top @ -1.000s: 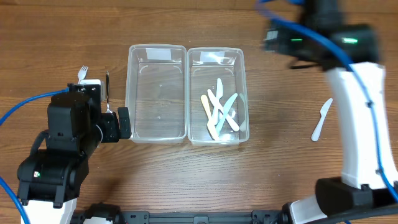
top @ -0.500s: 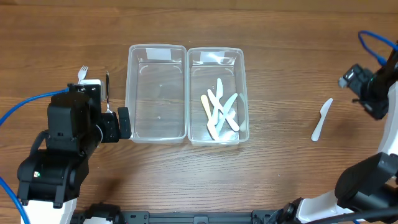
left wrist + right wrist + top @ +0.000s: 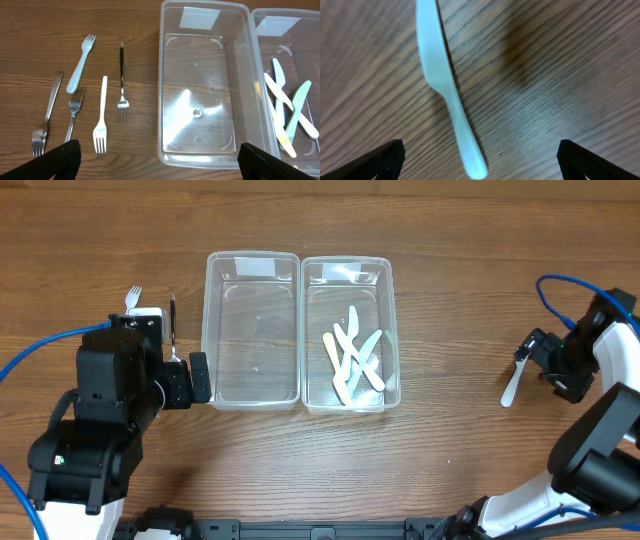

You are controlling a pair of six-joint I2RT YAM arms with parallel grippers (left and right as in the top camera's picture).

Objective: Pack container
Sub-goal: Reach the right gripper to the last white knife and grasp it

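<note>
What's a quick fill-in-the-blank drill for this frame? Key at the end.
1. The left container is ____.
2. The right container holds several plastic ____.
3. Beside the left container lie ____ forks.
4. The right gripper, its jaws ____, sits over the lone white knife.

Missing words: empty; knives; five; open.
</note>
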